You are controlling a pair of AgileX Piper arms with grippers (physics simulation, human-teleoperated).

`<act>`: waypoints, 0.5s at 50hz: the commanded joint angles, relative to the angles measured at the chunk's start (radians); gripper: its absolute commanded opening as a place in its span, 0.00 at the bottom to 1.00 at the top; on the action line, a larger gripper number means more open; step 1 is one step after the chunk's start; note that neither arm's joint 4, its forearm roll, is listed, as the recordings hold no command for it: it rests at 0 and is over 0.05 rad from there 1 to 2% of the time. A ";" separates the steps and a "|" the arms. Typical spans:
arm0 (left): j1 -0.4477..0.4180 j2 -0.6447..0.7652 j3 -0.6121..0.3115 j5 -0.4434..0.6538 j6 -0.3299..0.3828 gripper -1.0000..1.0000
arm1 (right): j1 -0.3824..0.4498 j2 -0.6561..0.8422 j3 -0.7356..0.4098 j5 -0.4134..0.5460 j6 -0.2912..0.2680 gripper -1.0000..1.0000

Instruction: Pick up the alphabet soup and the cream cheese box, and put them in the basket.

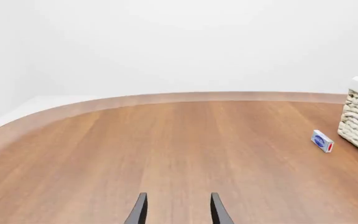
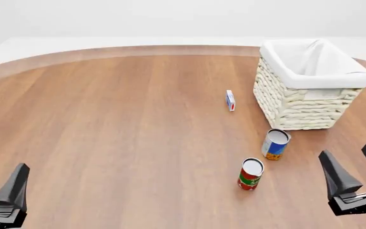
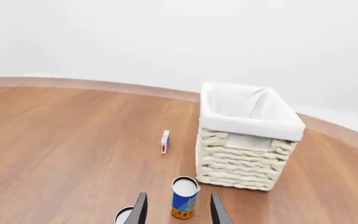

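- I see two cans, one box and one basket on my wood counter [image 2: 106, 133].
- The basket [image 2: 297, 102] sits far back on the right side. It is big, woven, with white cloth over its rim.
- The soup [image 2: 275, 144] stands upright just in front of the basket, near its front corner, but I cannot tell if they touch.
- A red can [image 2: 250, 174] stands upright a little nearer to me than the soup and slightly to its left. They are close but apart.
- The box [image 2: 230, 100] stands on its edge just left of the basket, with a gap between them.
- My right tool [image 2: 356, 169] is low at the near right side, open, with nothing in it. In its wrist view the soup [image 3: 184, 198] shows right between the two fingers, farther out, with the basket [image 3: 247, 140] behind it.
- The red can's top [image 3: 125, 215] peeks in beside one finger there.
- My left tool [image 1: 177, 209] is at the near left, well apart from everything. Its fingers are spread and hold nothing.
- Nothing lies between the left tool and the box [image 1: 322, 141].
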 commanded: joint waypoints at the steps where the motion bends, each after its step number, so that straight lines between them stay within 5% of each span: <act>1: 0.000 0.000 0.000 0.000 0.000 1.00 | 0.076 0.109 -0.041 -0.059 -0.018 1.00; 12: 0.000 0.000 0.000 0.000 0.000 1.00 | 0.143 0.200 -0.089 -0.097 -0.043 1.00; 25: 0.000 0.000 0.000 0.000 0.000 1.00 | 0.162 0.279 -0.154 -0.073 -0.005 1.00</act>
